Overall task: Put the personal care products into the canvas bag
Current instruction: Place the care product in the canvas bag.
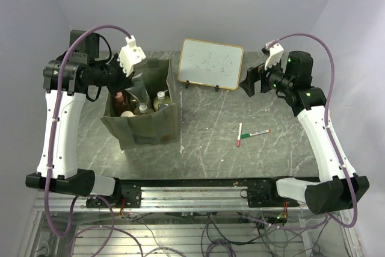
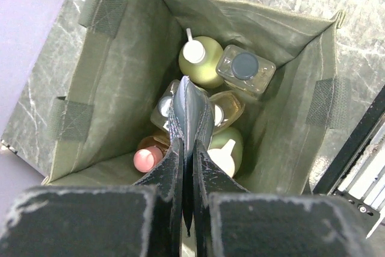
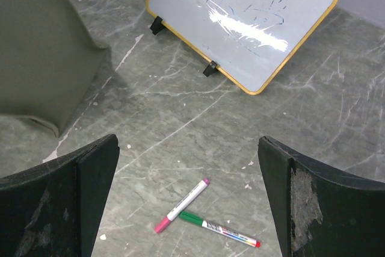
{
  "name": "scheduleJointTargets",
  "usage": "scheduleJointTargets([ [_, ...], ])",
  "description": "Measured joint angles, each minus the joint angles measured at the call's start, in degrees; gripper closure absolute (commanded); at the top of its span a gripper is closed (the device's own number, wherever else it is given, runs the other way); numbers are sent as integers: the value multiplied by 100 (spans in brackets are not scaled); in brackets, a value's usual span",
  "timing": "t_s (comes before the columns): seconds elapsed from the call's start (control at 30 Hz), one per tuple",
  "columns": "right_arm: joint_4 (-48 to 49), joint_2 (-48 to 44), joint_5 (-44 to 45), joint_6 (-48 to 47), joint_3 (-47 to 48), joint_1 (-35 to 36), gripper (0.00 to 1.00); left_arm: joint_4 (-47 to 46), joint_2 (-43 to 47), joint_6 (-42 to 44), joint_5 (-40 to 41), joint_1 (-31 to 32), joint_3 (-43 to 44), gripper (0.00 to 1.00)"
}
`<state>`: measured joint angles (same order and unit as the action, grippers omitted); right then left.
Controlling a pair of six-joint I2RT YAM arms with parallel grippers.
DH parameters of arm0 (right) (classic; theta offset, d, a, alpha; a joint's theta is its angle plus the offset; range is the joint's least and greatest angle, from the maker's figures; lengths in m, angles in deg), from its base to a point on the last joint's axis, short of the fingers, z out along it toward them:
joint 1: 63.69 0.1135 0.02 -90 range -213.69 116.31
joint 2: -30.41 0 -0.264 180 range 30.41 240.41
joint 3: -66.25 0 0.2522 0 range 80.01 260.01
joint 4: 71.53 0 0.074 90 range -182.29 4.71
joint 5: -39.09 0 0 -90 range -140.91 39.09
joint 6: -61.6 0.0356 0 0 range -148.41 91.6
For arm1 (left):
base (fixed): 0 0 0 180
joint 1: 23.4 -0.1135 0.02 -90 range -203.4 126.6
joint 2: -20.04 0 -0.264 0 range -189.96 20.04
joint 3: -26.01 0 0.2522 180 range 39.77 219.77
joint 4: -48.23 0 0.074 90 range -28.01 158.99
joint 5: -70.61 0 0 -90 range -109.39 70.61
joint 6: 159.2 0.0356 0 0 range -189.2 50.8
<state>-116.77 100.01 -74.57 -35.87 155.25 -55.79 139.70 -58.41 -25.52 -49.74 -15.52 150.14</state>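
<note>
A: State of left jaws?
B: Pressed shut on a plastic pouch, at mouth of bag [image 2: 114,82], above bottles [image 2: 204,64] standing inside; seen clearly only from left wrist.
A: And right jaws?
B: Spread wide, empty, over pens [image 3: 182,206] on bench [image 3: 180,118].

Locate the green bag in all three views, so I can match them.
Top external: bag stands left of centre.
Left wrist: bag fills the frame, seen from above, bottles inside.
Right wrist: bag in the upper left corner, outer wall only.
Shared landmark: whiteboard, right of the bag in the top and right wrist views; not in the left wrist view.
</note>
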Motion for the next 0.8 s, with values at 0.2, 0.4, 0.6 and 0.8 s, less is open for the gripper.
scheduleJointTargets([
  [0.2,28,2,2,-4,-68,0,0,-210,-52,-92,101,164,-140,93],
  [0.4,31,2,7,-7,-179,0,0,-444,-175,-221,238,205,-330,93],
  [0.6,33,0,4,-4,-181,0,0,-546,-214,-365,256,214,-317,93],
  [0.8,33,2,-9,-4,-181,0,0,-540,-214,-369,278,216,-258,93],
])
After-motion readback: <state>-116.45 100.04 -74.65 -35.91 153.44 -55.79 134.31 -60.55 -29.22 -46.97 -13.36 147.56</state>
